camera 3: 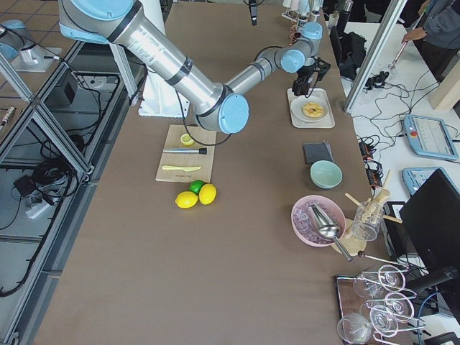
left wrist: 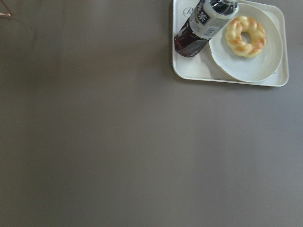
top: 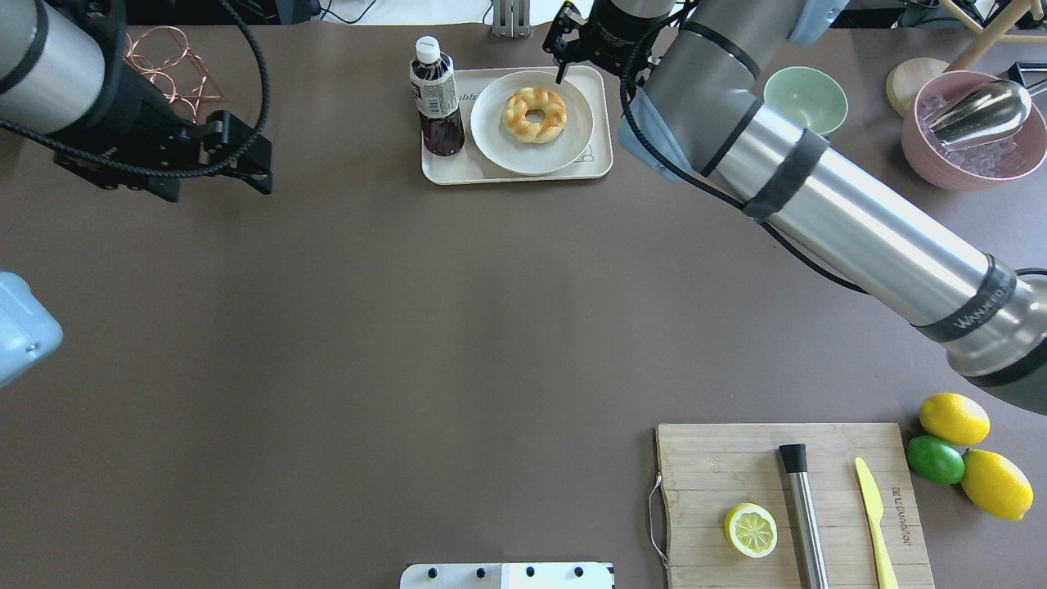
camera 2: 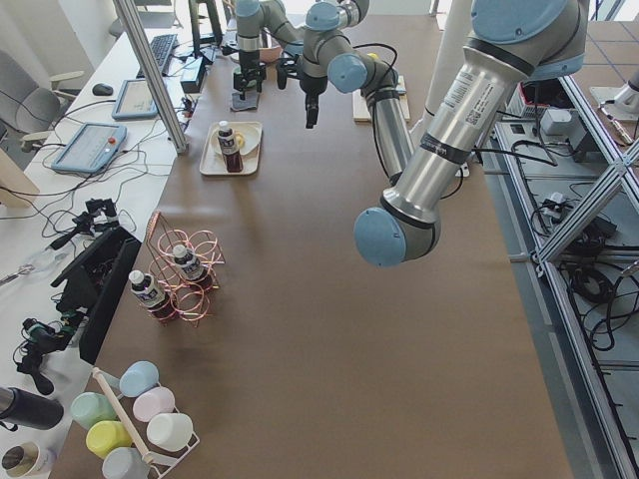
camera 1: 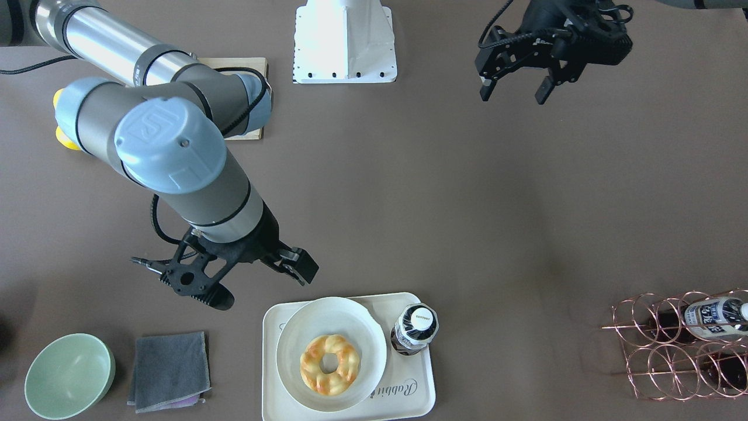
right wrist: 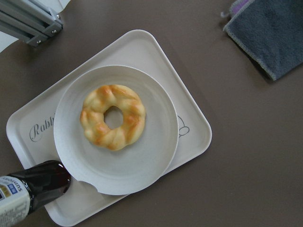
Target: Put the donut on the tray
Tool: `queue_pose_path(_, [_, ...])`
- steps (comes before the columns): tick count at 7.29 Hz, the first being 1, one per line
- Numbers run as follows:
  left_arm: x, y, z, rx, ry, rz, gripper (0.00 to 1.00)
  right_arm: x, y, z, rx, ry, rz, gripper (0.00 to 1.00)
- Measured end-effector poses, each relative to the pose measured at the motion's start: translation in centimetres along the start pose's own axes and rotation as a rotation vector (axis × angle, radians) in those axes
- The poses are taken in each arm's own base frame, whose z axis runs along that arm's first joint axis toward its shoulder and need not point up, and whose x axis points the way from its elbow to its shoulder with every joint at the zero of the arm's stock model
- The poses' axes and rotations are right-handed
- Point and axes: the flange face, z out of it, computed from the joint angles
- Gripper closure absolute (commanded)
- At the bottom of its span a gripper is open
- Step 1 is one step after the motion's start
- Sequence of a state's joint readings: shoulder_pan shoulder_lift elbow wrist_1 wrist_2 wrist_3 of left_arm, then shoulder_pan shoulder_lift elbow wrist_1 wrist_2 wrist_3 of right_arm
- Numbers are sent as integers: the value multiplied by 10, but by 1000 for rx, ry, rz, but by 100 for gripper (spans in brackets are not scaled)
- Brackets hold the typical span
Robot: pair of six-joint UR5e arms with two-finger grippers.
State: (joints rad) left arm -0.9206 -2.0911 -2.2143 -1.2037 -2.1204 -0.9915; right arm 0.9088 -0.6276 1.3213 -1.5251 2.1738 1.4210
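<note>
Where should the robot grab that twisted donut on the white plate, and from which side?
Probably from straight above, pinching one side of the donut: one finger in its centre hole, the other outside the ring. It lies flat on the plate with the hole facing up, and the plate's raised rim and the bottle beside it would hamper a sideways approach.

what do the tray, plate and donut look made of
Tray: cream, matte, likely moulded plastic or melamine; rounded rim, printed script.
Plate: white, smooth, satin sheen, ceramic or melamine, unclear which.
Donut: golden, browned, faintly glossy braid; real pastry or foam replica, cannot tell.
</note>
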Motion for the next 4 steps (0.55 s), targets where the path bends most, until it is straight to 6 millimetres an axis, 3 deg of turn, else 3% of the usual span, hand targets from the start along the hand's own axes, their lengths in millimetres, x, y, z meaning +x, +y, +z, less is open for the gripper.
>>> queue_pose_path(1, [-33,-21,-12,-3,-83,83,3,40,10,-25,2,18,-93,0])
queue_pose_path(2, [-67,-36,-23,-29,-152,162,3,94,11,-44,11,38,-177,0])
queue_pose_path(4, [-142,-57,-38,-99,-173,236,3,195,-11,-75,32,103,-295,0])
